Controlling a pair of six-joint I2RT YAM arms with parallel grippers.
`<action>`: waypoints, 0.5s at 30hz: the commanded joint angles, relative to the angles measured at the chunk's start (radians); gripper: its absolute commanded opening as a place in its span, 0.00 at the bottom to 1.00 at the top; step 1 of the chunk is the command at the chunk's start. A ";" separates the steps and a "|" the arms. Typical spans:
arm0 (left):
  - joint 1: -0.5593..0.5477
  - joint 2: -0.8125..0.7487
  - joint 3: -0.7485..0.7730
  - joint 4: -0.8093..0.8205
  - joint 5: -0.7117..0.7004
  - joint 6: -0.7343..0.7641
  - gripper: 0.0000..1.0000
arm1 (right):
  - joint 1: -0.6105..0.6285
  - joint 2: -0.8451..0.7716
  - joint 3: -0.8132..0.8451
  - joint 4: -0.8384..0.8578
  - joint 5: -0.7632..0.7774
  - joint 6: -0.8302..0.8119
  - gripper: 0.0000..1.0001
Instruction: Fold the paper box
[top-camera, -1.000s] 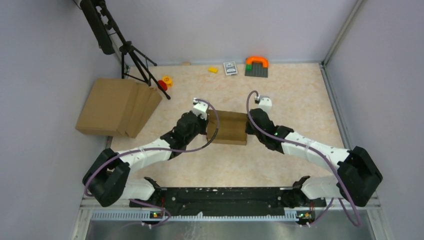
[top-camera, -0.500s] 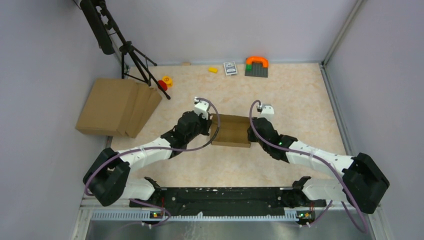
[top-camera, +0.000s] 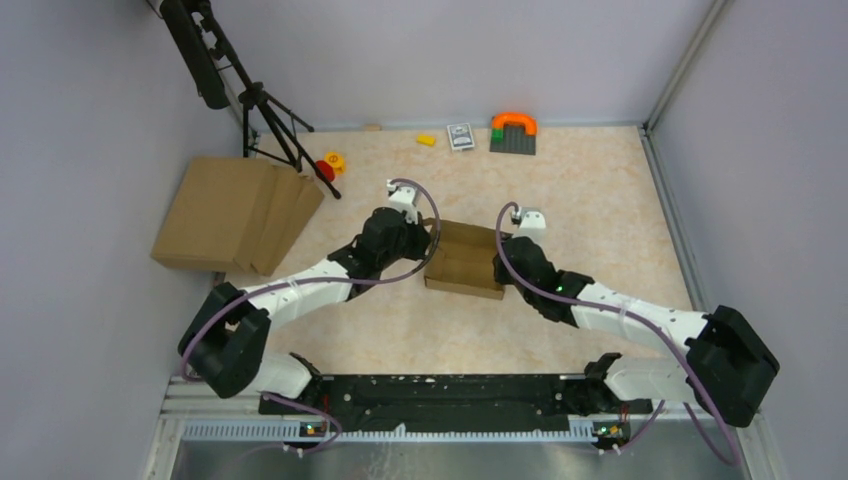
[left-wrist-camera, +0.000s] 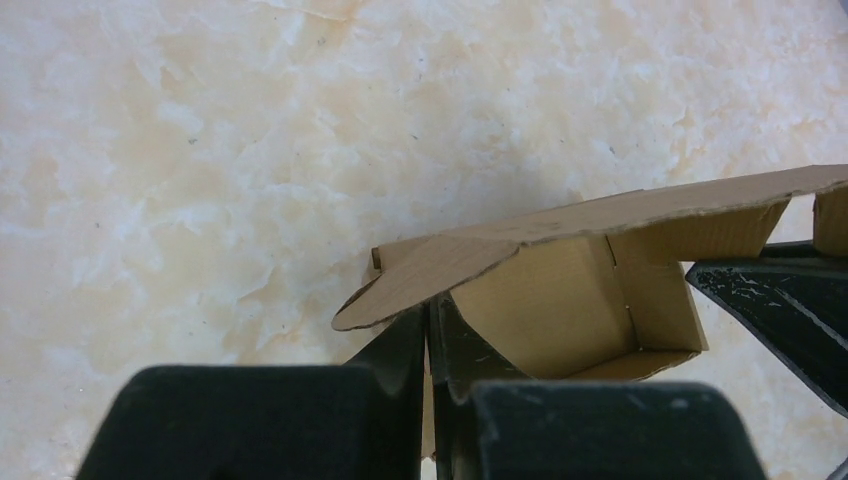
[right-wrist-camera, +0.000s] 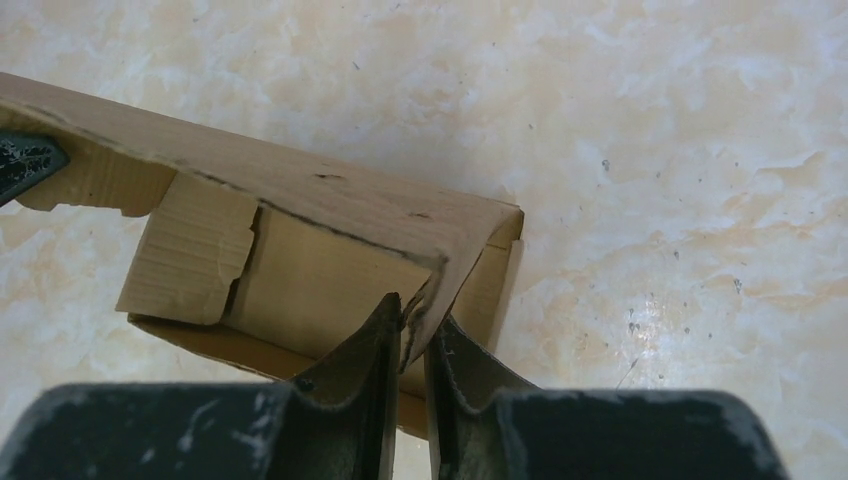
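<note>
The paper box (top-camera: 465, 258) is a small brown cardboard piece, partly folded, at the table's middle between both arms. My left gripper (top-camera: 426, 243) is at its left end and my right gripper (top-camera: 498, 262) at its right end. In the left wrist view the left gripper (left-wrist-camera: 428, 335) is shut on a thin wall of the paper box (left-wrist-camera: 560, 290), under a rounded flap. In the right wrist view the right gripper (right-wrist-camera: 412, 330) pinches the frayed corner of a flap of the paper box (right-wrist-camera: 320, 270). The box's open inside faces both wrist cameras.
A pile of flat brown cardboard (top-camera: 235, 212) lies at the left. A black tripod (top-camera: 270, 120) stands behind it with a red and yellow toy (top-camera: 330, 163) beside it. A yellow block (top-camera: 427, 139), a card pack (top-camera: 460, 135) and an orange piece on a grey plate (top-camera: 513, 132) line the back wall.
The left gripper has moved slightly to the right with the box's left end, turning the box slightly. The right gripper first shifted nearer and lower at the right end, then held.
</note>
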 joint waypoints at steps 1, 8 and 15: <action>0.011 0.018 0.015 0.050 0.047 -0.113 0.00 | 0.021 -0.029 0.019 0.048 0.030 -0.026 0.13; 0.019 0.041 0.022 0.063 0.091 -0.177 0.00 | 0.020 -0.103 -0.015 -0.002 0.064 -0.044 0.13; -0.030 0.078 -0.094 0.224 0.002 -0.164 0.00 | 0.020 -0.171 -0.064 -0.022 0.045 -0.041 0.14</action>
